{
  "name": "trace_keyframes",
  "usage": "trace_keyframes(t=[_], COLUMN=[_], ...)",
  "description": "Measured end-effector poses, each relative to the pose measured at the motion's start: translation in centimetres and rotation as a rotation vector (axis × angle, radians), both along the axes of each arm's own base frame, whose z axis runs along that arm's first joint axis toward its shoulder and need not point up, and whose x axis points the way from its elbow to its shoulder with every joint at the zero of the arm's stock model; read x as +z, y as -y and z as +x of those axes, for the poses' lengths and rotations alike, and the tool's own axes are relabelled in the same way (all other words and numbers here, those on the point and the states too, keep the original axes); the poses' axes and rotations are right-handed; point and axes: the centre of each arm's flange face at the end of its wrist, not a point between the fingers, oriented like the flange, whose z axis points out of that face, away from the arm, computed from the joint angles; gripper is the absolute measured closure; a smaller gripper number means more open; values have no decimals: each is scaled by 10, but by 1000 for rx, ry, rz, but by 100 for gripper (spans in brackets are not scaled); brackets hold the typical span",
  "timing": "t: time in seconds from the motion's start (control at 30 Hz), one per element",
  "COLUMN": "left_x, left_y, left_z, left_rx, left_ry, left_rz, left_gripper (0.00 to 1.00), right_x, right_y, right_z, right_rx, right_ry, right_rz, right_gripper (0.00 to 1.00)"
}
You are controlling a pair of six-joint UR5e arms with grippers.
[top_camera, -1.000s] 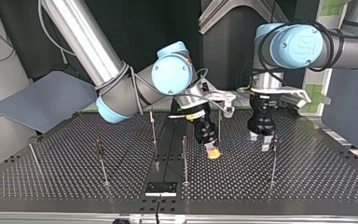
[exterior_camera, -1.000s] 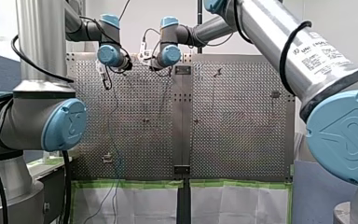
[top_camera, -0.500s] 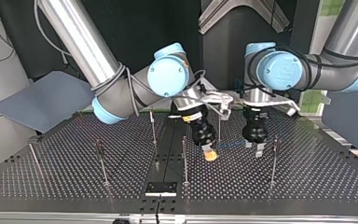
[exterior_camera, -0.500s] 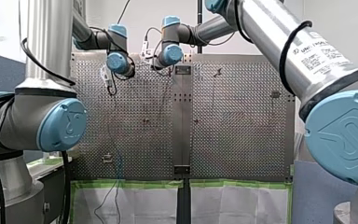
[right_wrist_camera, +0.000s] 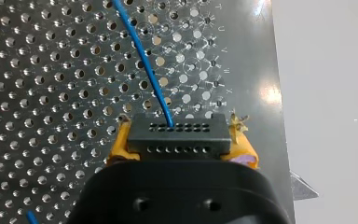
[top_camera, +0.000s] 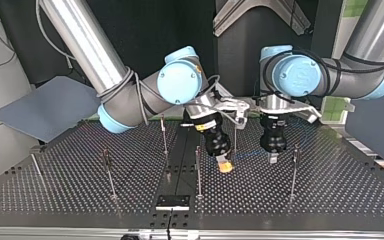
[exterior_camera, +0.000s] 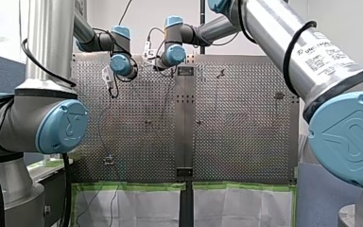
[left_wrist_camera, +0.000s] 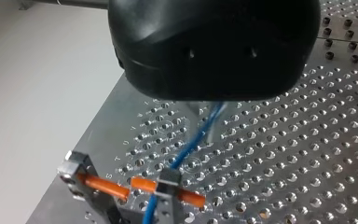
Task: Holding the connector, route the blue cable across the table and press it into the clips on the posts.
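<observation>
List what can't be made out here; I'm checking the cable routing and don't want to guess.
- Clip: left wrist view, blur hides whether the cable crossing it is seated.
- Left pincer on the cable: left wrist view, its black body covers the contact.
- Cable's course over the table: front view, too thin and faint.
- Other posts' clips: top view, too small.

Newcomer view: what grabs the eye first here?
The blue cable, bright against the perforated table, runs into a black connector clamped between the yellow pads of my right gripper. In the top view both grippers hang close together near the table's middle, my left gripper at the right. Its wrist view shows the cable leading from it to a dark clip with orange pieces beside.
</observation>
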Motion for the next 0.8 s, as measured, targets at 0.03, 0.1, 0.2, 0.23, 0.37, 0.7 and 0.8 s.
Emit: trace_keyframes(t=[0.03, 0.1, 0.2, 0.23, 0.37, 0.7, 0.8], left_x=[0, 0, 1, 1, -2, -26, -34], left_y=[0, 1, 1, 0, -2, -6, -4], left_z=[0, -1, -2, -3, -7, -28, -33], left_rx=[0, 2, 10, 14, 42, 89, 83], left_ry=[0, -2, -4, -7, -36, -92, -93], left_rz=[3, 7, 9, 9, 10, 19, 22], left_gripper=[100, 100, 100, 100, 100, 100, 100], right_x=[0, -1, -3, -3, -6, -24, -30], right_y=[0, 0, 0, 0, -1, -2, -3], right_z=[0, 0, 0, 0, 1, -2, -2], right_rx=[0, 0, 1, 1, 3, 0, 1], right_ry=[0, -1, -1, -1, -3, -29, -37], right_rz=[0, 1, 7, 9, 17, 41, 49], right_gripper=[100, 100, 100, 100, 100, 100, 100])
